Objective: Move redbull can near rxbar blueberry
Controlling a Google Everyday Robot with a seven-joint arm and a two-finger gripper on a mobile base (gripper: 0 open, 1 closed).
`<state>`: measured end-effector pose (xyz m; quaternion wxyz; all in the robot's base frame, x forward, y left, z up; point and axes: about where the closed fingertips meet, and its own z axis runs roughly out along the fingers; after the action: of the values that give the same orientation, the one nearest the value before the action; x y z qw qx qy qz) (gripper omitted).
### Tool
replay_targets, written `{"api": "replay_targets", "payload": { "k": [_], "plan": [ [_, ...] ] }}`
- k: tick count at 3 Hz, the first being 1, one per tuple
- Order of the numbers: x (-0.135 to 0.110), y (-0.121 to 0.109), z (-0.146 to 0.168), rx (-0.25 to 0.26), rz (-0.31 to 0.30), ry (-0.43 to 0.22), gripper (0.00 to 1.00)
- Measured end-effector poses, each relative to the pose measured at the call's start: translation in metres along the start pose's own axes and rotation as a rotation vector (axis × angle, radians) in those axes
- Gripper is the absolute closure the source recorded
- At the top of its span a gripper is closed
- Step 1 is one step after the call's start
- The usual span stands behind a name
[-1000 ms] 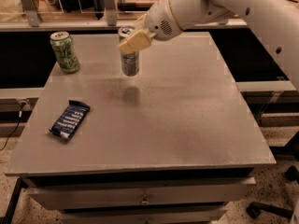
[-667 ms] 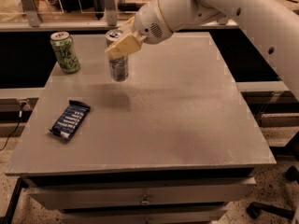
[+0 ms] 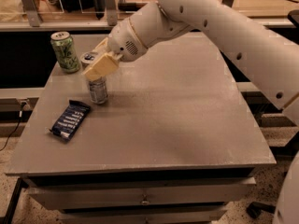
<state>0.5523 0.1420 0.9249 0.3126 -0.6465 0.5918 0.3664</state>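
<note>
gripper [image 3: 99, 67] sits over the left-back part of the table [image 3: 187, 120]. its tan fingers [image 3: 106, 63] are closed round the upper half of the redbull [image 3: 98, 90], so only the lower body and a bit of the top show. the redbull leans a little, top toward back-left. its base is at or just above the tabletop; can't tell if it touches. the bar [image 3: 70, 119] lies flat just front-left of it, near but apart. the green can [image 3: 65, 52] stands behind, close to the gripper.

judgement: task looks nearly done, w/ set-down and release left. risks from here:
1) letting go w/ the redbull tilted or not seated. a tall slim can would likely tip and roll, maybe onto the bar or off the left edge.
2) pushing further toward the bar could land the base on the wrapper (uneven footing, same tip-over) or shove the bar away.
3) fingers opening unevenly, or lifting off at an angle, could drag the redbull over.
4) the wrist swinging back on retreat could clip the green can.
</note>
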Motion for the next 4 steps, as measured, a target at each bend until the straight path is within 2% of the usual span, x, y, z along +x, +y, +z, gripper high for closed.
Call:
{"api": "replay_targets", "payload": {
  "k": [1,2,3,4],
  "plan": [
    [0.0003,0.0093,0.0199,-0.063,-0.013,0.014,0.82],
    [-0.0004,0.0106,0.0227,-0.069,-0.015,0.015,0.58],
    [-0.0013,0.0118,0.0252,-0.074,-0.017,0.016,0.27],
    [-0.002,0.0127,0.027,-0.078,-0.019,0.016,0.04]
  ]
}}
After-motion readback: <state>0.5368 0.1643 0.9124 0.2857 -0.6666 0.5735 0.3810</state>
